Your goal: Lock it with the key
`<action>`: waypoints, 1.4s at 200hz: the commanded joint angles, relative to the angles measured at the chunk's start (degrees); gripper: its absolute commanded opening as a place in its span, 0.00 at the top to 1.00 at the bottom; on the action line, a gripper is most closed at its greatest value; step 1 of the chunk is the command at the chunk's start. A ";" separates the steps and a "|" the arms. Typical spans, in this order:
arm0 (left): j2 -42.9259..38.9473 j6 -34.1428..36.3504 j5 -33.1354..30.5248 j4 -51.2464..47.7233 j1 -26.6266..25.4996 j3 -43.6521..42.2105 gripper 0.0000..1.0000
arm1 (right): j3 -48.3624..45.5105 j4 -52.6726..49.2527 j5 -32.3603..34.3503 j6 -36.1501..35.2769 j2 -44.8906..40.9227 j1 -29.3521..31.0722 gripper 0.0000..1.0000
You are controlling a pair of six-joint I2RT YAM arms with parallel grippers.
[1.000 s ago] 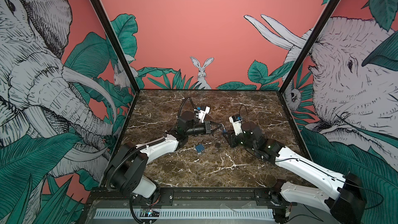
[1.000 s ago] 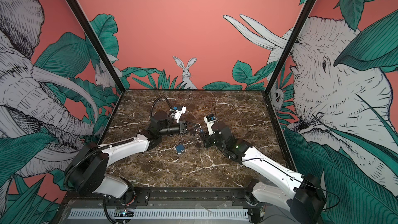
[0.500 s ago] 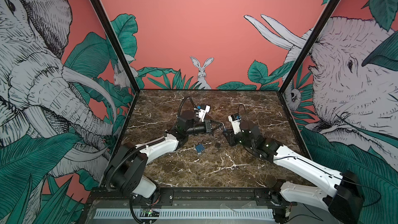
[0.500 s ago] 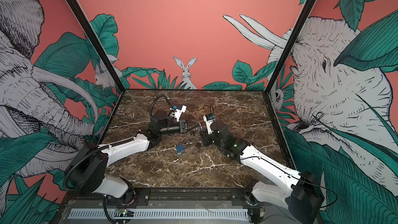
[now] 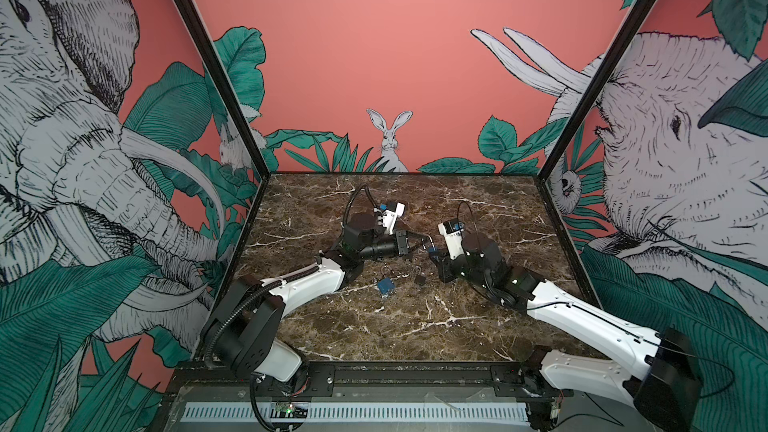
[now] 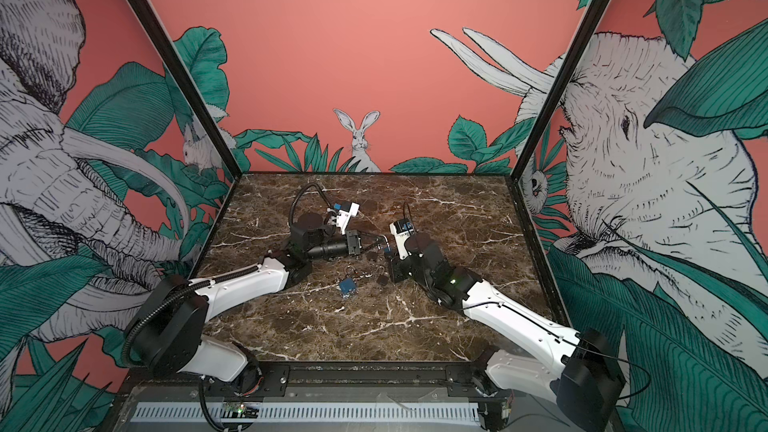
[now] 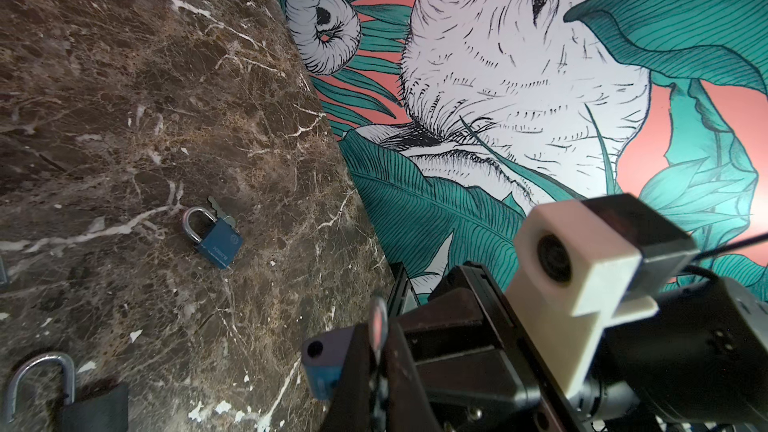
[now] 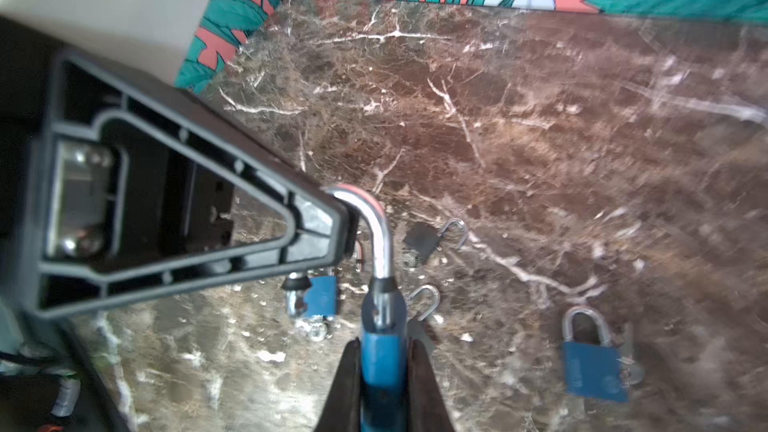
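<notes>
The right gripper is squeezing the blue metal padlock; the left gripper, directly ahead, is pinching its silver shackle.

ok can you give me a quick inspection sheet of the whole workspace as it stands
surface: marble tabletop, dark brown with white veins
job's things: held blue padlock off the table, its shackle looks swung open; second blue padlock lying with shackle shut, key partly under it; third blue padlock lying near the arms; black padlock, shackle open
clutter: nothing seen
grippers: right gripper jaws shut on the held padlock's body; left gripper jaws shut at the shackle's free end
cables: black loop above the left wrist, another above the right; corrugated conduit at the left base
surroundings: coral walls with elephant, rabbit and leaf prints; black frame posts
</notes>
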 commanded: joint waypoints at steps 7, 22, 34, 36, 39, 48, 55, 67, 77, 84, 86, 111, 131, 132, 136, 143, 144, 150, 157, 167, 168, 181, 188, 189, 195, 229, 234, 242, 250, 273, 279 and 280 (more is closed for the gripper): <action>-3.09 0.26 1.70 1.80 -0.28 1.50 1.00 | 1.26 2.05 1.17 0.54 -0.08 -0.97 1.00; -3.31 1.23 1.97 0.84 -0.28 1.47 1.00 | 1.64 1.18 -1.03 0.74 -0.93 -1.42 1.00; -3.53 2.16 1.98 -0.27 -0.30 1.58 1.00 | 2.08 0.02 -3.80 0.71 -1.70 -1.90 1.00; -3.60 2.37 2.02 -0.44 -0.26 1.65 1.00 | 2.17 -0.27 -4.30 0.70 -1.82 -1.97 1.00; -3.58 2.67 2.11 -0.86 -0.26 1.75 1.00 | 2.35 -0.67 -5.05 0.71 -2.04 -2.12 1.00; -3.87 3.69 1.91 -2.11 -0.27 1.99 1.00 | 3.09 -1.94 -7.92 0.81 -2.41 -2.65 1.00; -3.98 4.77 1.57 -3.56 -0.28 2.25 1.00 | 3.66 -2.95 -9.98 0.97 -2.65 -3.05 1.00; -4.48 6.75 1.25 -6.10 -0.24 3.03 0.96 | 4.52 -4.66 -13.41 1.11 -3.11 -3.61 1.00; -4.92 8.39 0.72 -8.19 -0.19 3.55 0.86 | 4.99 -6.06 -15.83 1.15 -3.50 -4.19 1.00; -5.27 9.43 0.31 -9.50 -0.21 3.87 0.83 | 5.19 -6.81 -17.60 1.30 -3.81 -4.66 1.00; -5.36 9.79 0.20 -9.89 -0.18 3.92 0.82 | 5.26 -7.01 -18.37 1.38 -3.88 -4.83 1.00; -6.35 13.50 -0.86 -15.22 -0.15 4.95 0.74 | 5.81 -9.37 -24.61 2.00 -5.00 -6.75 1.00; -6.85 14.09 -0.49 -16.11 0.04 4.96 0.70 | 6.25 -10.89 -29.14 1.87 -5.66 -7.87 1.00; -6.87 14.14 -0.45 -16.13 0.06 5.00 0.70 | 6.26 -11.06 -29.28 1.86 -5.71 -7.93 1.00; -6.98 14.11 -0.29 -16.14 0.10 4.97 0.70 | 6.35 -11.58 -30.02 1.64 -5.80 -8.13 1.00; -7.41 14.34 -0.14 -16.12 0.23 4.92 0.69 | 6.60 -12.43 -31.57 1.28 -5.84 -8.49 1.00; -7.45 14.35 -0.09 -16.09 0.24 4.94 0.69 | 6.61 -12.58 -31.82 1.21 -5.84 -8.55 1.00; -7.78 14.47 0.00 -16.14 0.38 4.92 0.68 | 6.75 -13.25 -33.26 0.89 -5.84 -8.91 1.00; -8.36 14.67 0.29 -16.14 0.54 4.84 0.67 | 6.95 -14.03 -34.92 0.42 -5.82 -9.30 1.00; -8.95 15.20 0.94 -16.44 0.81 4.95 0.66 | 7.09 -15.05 -37.50 -0.14 -5.76 -9.69 1.00; -8.97 15.27 1.02 -16.51 0.84 4.95 0.65 | 7.08 -15.12 -37.81 -0.20 -5.76 -9.81 1.00; -9.73 16.36 2.27 -17.45 1.25 5.36 0.64 | 7.06 -15.68 -41.71 -0.77 -5.50 -10.50 1.00; -10.09 17.05 3.11 -18.15 1.45 5.66 0.64 | 7.07 -16.14 -43.19 -0.96 -5.33 -10.92 1.00; -10.16 17.16 3.24 -18.29 1.51 5.66 0.64 | 7.07 -16.19 -43.30 -1.01 -5.32 -10.95 1.00; -10.30 17.86 3.98 -19.22 1.62 5.96 0.64 | 7.09 -16.16 -45.00 -1.16 -5.16 -11.28 1.00; -12.36 19.60 8.22 -21.93 2.85 5.89 0.63 | 6.10 -14.65 -50.70 -0.66 -4.71 -13.53 1.00; -12.71 19.70 8.68 -22.28 2.91 5.71 0.62 | 5.93 -14.18 -51.36 -0.37 -4.62 -13.90 1.00; -13.06 20.19 9.28 -22.79 3.05 5.53 0.61 | 5.75 -13.33 -52.44 0.02 -4.36 -14.22 1.00; -13.23 20.34 9.92 -23.10 3.06 5.25 0.60 | 5.39 -11.96 -53.86 0.98 -4.11 -14.47 1.00; -13.26 19.93 12.05 -22.43 3.06 4.45 0.59 | 5.04 -9.06 -56.67 2.71 -3.27 -14.81 1.00; -13.22 19.92 12.31 -22.21 3.06 4.26 0.59 | 5.04 -8.49 -57.40 3.05 -3.07 -14.85 1.00; -13.26 19.96 12.33 -22.16 3.06 4.17 0.59 | 5.04 -8.41 -57.52 3.11 -3.05 -14.89 1.00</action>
